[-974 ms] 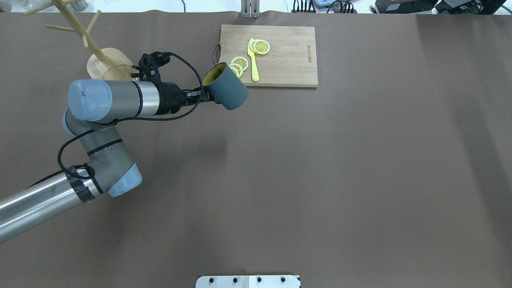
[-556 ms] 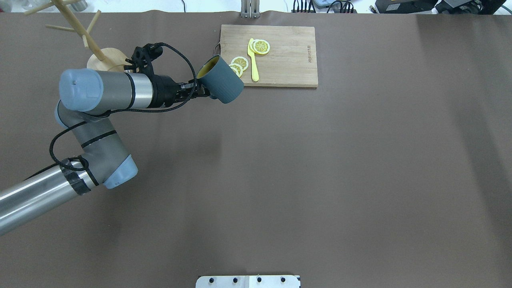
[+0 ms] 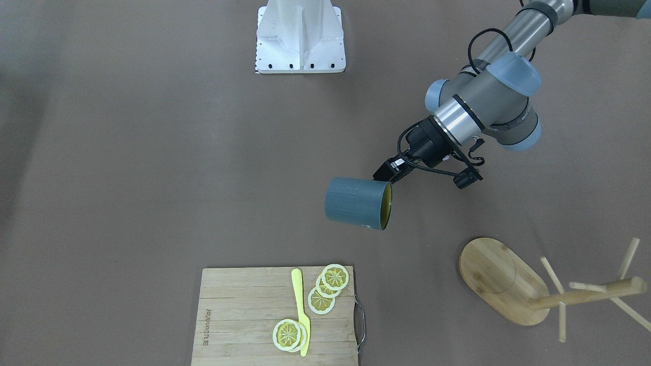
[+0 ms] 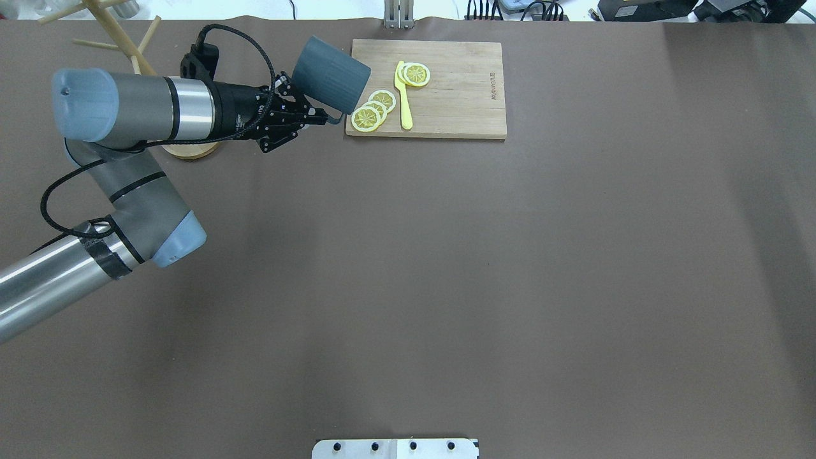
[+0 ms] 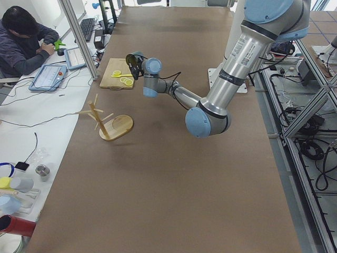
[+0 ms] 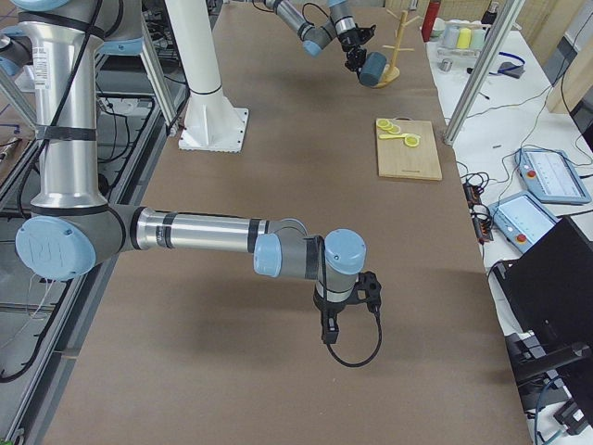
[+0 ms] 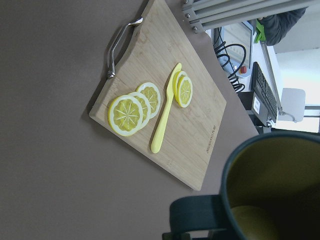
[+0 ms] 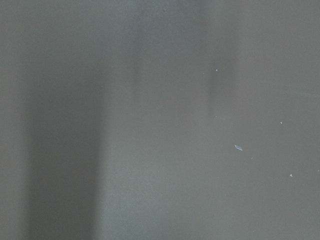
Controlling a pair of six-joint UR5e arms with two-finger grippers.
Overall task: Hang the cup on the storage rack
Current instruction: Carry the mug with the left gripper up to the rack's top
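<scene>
The cup (image 4: 331,74) is dark teal-blue with a yellow inside. It hangs in the air on its side, left of the cutting board. My left gripper (image 4: 319,117) is shut on its handle. In the front-facing view the cup (image 3: 356,203) has its mouth toward the gripper (image 3: 388,174). The left wrist view shows the cup's rim (image 7: 275,185) and handle (image 7: 195,217). The storage rack (image 3: 501,279), a bamboo mug tree, stands left of the cup; in the overhead view my arm hides most of its base (image 4: 191,152). My right gripper (image 6: 327,332) shows only in the right side view, so I cannot tell its state.
A wooden cutting board (image 4: 459,95) at the far middle holds lemon slices (image 4: 373,111) and a yellow knife (image 4: 403,95). The robot's white base plate (image 3: 300,38) is at the near edge. An operator (image 5: 23,42) sits beyond the far edge.
My left arm has swung left and toward the far edge, carrying the cup closer to the rack. The cup has turned, so its yellow inside no longer shows from above.
</scene>
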